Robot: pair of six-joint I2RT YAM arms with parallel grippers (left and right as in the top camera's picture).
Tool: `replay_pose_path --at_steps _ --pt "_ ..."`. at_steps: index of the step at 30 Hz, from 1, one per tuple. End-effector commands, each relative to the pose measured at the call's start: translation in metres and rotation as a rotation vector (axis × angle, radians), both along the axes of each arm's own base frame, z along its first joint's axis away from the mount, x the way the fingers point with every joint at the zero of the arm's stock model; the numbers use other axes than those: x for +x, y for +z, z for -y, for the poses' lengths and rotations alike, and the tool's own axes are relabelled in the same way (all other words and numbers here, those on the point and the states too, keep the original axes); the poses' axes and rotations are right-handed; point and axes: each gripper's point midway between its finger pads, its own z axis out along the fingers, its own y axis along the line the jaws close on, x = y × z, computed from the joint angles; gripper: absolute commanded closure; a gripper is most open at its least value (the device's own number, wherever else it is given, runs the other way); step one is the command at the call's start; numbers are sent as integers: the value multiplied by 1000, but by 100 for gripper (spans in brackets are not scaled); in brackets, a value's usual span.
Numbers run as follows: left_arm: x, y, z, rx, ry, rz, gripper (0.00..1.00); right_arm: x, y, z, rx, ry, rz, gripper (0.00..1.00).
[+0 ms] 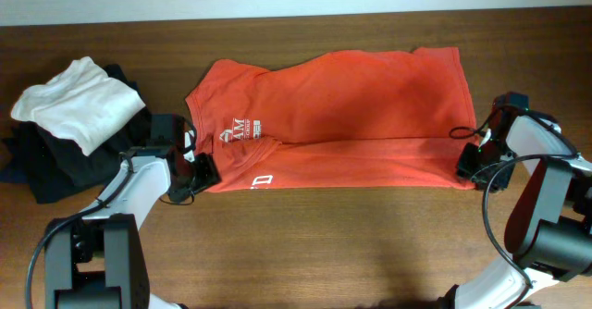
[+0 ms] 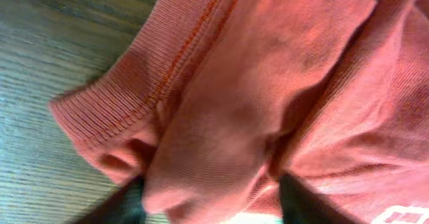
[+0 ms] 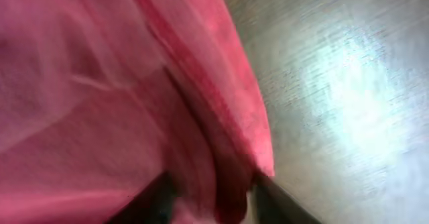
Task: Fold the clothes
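The red-orange T-shirt (image 1: pixel 351 115) lies across the middle of the table, its lower long edge folded up into a band with white lettering showing near the left end. My left gripper (image 1: pixel 199 173) is closing on the shirt's left end near the ribbed collar (image 2: pixel 134 90). My right gripper (image 1: pixel 470 166) is closing on the shirt's right end, bunched cloth (image 3: pixel 221 163) between the fingers. Both wrist views show the cloth between the open jaws, with bare table beside it.
A pile of folded garments sits at the far left: a white one (image 1: pixel 79 101) on top of black ones (image 1: pixel 65 156). Bare wooden table (image 1: pixel 351 244) lies in front of the shirt, and the table's back edge (image 1: pixel 296 15) runs along the top.
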Motion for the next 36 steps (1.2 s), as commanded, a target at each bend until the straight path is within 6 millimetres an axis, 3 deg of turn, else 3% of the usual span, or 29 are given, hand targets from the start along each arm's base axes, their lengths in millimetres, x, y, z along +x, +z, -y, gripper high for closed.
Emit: replay_pose_path --at_steps 1,4,5,10,13,17,18,20,21,23,26,31,33,34,36 --pt "-14 -9 -1 10 -5 -48 62 -22 -2 14 -94 -5 -107 74" --pt "-28 -12 -10 65 3 -106 95 -40 4 25 -181 -67 -184 81" --pt "-31 -12 -12 74 3 -121 100 -43 6 27 -196 -74 -198 81" --pt "-68 -13 -13 82 -2 -269 100 -58 10 28 -201 -103 -256 93" --pt "-88 -11 -27 147 7 -350 99 -73 13 31 -188 -177 -297 96" --pt "-91 -10 -37 199 5 -364 96 -63 9 16 -37 -206 -236 94" --pt "-91 -10 -37 199 6 -362 95 -57 8 11 2 -184 -211 90" --pt "-88 -11 -37 199 7 -351 87 -41 7 0 86 -140 -143 71" --pt "-87 -11 -37 199 7 -347 85 -30 7 -7 138 -126 -95 51" --pt "-86 -11 -37 200 7 -343 77 -15 7 -16 211 -100 -22 34" --pt "-85 -11 -37 199 8 -339 69 -1 7 -19 238 -75 43 27" --pt "-85 -11 -37 199 8 -340 64 8 4 -16 226 -68 80 28" --pt "-85 -11 -37 199 8 -340 63 6 3 -19 230 -65 72 33" --pt "-85 -11 -37 199 8 -341 63 5 3 -19 231 -65 68 41" --pt "-85 -11 -37 199 8 -340 62 3 1 -20 233 -66 63 73"
